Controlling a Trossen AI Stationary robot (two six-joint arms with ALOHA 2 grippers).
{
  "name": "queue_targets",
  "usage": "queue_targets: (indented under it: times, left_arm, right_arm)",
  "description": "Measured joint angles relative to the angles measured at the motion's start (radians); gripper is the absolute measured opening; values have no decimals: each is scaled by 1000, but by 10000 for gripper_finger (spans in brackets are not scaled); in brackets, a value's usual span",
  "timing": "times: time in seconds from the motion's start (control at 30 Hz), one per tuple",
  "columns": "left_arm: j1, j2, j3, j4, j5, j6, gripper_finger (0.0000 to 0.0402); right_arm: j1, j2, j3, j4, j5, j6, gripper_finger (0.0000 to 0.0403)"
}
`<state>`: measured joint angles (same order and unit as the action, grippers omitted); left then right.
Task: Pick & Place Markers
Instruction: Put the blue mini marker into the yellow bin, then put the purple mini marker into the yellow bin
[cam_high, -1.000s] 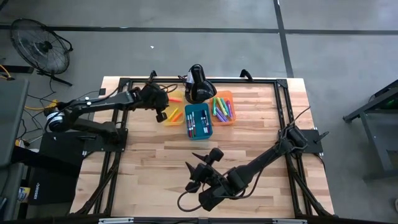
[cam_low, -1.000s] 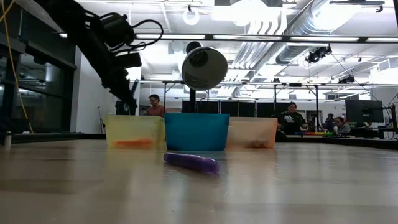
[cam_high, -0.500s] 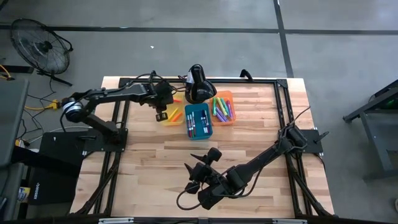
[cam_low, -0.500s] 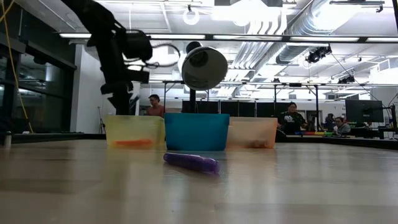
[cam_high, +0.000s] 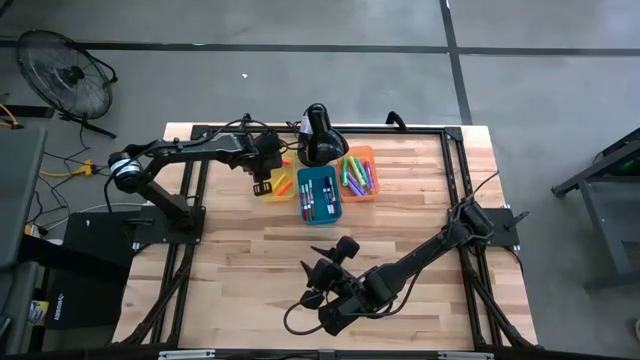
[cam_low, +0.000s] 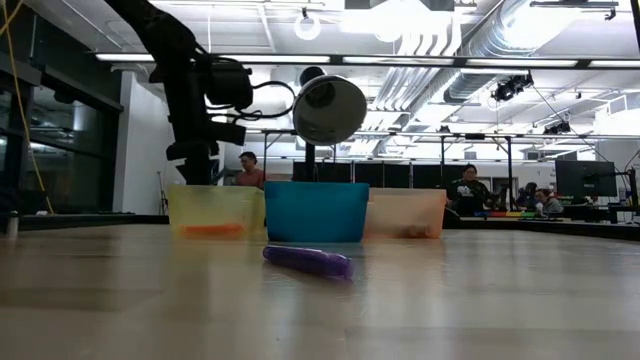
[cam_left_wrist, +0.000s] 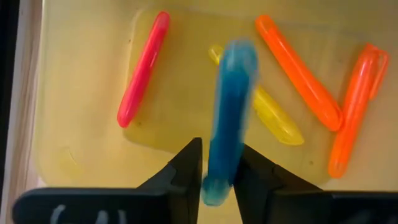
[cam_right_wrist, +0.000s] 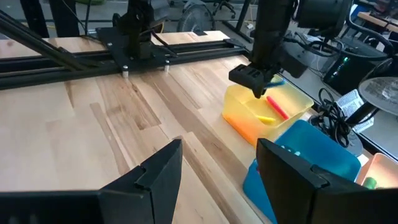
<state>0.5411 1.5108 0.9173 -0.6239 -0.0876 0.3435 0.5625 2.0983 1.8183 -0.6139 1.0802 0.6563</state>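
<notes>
My left gripper (cam_left_wrist: 219, 155) hangs over the yellow bin (cam_high: 272, 182), pointing steeply down. A blue marker (cam_left_wrist: 229, 112) shows blurred between its two fingers, above the bin's floor. On that floor lie a pink marker (cam_left_wrist: 143, 68), a yellow one (cam_left_wrist: 273, 118) and two orange ones (cam_left_wrist: 298, 71). A purple marker (cam_low: 308, 261) lies flat on the table nearer the front. My right gripper (cam_high: 320, 265) waits open above the near part of the table, with nothing between its fingers. My left gripper has one finger (cam_left_wrist: 186, 165) on each side of the blue marker's near end (cam_left_wrist: 214, 190), coming from above. The marker is smeared while the fingers and the bin are sharp. I cannot tell whether the fingers touch it.
A blue bin (cam_high: 318, 195) and an orange bin (cam_high: 358, 173), both holding markers, stand in a row to the yellow bin's right. A black round-headed device (cam_high: 318, 135) stands on the far edge behind them. People show in the room beyond the table.
My left hand has swung a little toward the table's right, above the yellow bin, and has tipped from a slant to pointing steeply down. The bins and the purple marker have not moved.
</notes>
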Motion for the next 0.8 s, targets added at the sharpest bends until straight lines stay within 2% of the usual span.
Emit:
queue_targets:
  times: [0.33,0.53,0.8]
  left_arm:
    - [0,0,7,-16,40,-4,103]
    - [0,-3,94,-113,21,-32,105]
    - [-73,-47,207,-249,26,-60,105]
  right_arm:
    - [0,0,0,0,-30,2,194]
    - [0,0,0,1,-64,4,194]
    - [-19,0,0,-85,-177,173,194]
